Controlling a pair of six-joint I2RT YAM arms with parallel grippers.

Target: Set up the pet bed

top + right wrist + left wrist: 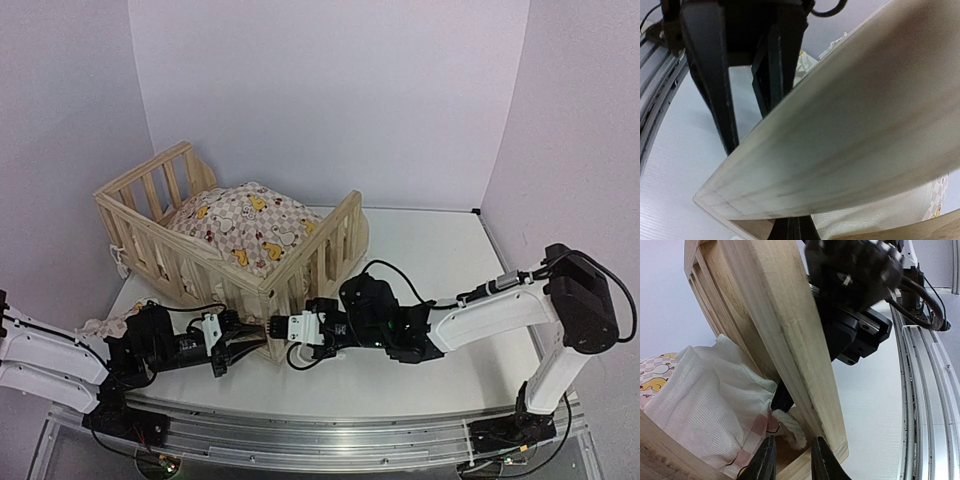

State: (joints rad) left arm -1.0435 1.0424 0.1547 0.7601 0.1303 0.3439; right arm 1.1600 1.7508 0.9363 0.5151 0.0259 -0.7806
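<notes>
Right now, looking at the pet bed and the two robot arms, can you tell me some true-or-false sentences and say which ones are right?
1. The cushion lies inside the wooden frame. True.
2. The cushion has yellow ducks on it. True.
3. On the right arm the jaws are wide open. False: they are shut, down by the frame's near corner.
4. The frame stands at the right end of the table. False: it stands on the left, toward the back.
5. The left arm reaches to that same near corner too. True.
</notes>
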